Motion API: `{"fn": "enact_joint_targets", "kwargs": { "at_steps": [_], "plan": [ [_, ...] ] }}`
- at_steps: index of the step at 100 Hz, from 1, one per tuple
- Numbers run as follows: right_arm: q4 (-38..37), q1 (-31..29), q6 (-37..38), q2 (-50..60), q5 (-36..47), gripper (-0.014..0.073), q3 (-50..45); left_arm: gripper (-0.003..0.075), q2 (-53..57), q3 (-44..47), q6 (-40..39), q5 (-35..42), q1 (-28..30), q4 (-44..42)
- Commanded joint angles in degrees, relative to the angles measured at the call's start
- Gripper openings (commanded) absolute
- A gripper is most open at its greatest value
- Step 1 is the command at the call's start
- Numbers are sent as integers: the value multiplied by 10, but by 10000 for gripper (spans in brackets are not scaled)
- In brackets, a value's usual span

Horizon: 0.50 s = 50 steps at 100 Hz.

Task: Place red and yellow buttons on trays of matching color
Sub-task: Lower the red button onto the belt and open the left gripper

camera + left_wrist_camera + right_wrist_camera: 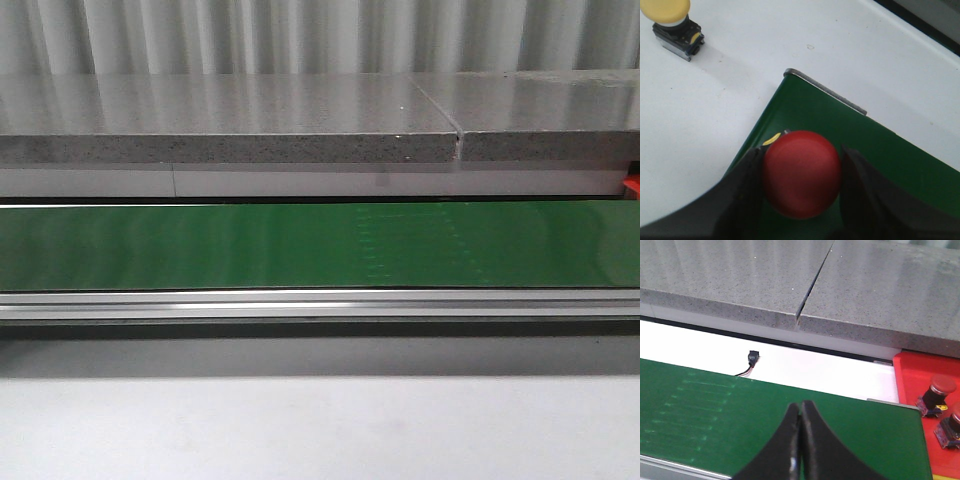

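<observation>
A red button (pixel 801 174), round and domed, is being held between two dark fingers above the green belt. A yellow button (pixel 673 22) on a dark base is being seen upright on the white table. Two red buttons (pixel 936 394) are standing in the red tray (pixel 912 374); possibly more are being cropped out.

Even, diffuse overhead light fills all three views. The stone ledge (pixel 230 115) beyond the green belt (pixel 300 245) carries soft vertical glare streaks, and the belt shows a faint sheen. Close to the lens, the left gripper (pixel 802 177) blurs, and so does the right gripper (pixel 800 440). The yellow button (pixel 670 22) casts a soft shadow on the white tabletop (pixel 740 65).
</observation>
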<state>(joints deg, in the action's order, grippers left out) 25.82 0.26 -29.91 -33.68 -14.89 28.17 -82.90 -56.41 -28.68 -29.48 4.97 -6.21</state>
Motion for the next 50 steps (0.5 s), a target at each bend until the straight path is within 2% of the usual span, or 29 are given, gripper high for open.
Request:
{"fn": "enact_joint_targets", "kwargs": {
  "at_steps": [1, 24, 31, 43, 50],
  "plan": [
    [-1, 1, -3, 3, 37, -68, 16, -20, 11, -15, 3, 31, -4, 4],
    [-1, 1, -3, 3, 37, -68, 16, -18, 10, -15, 18, 19, -4, 4],
    [-1, 1, -3, 3, 36, -68, 16, 3, 10, -15, 36, 18, -4, 15],
    [-1, 1, -3, 3, 36, -68, 16, 136, 10, -15, 64, 18, -4, 38],
    [-1, 1, -3, 3, 36, -68, 16, 287, 10, -15, 86, 19, -4, 53]
  ]
}}
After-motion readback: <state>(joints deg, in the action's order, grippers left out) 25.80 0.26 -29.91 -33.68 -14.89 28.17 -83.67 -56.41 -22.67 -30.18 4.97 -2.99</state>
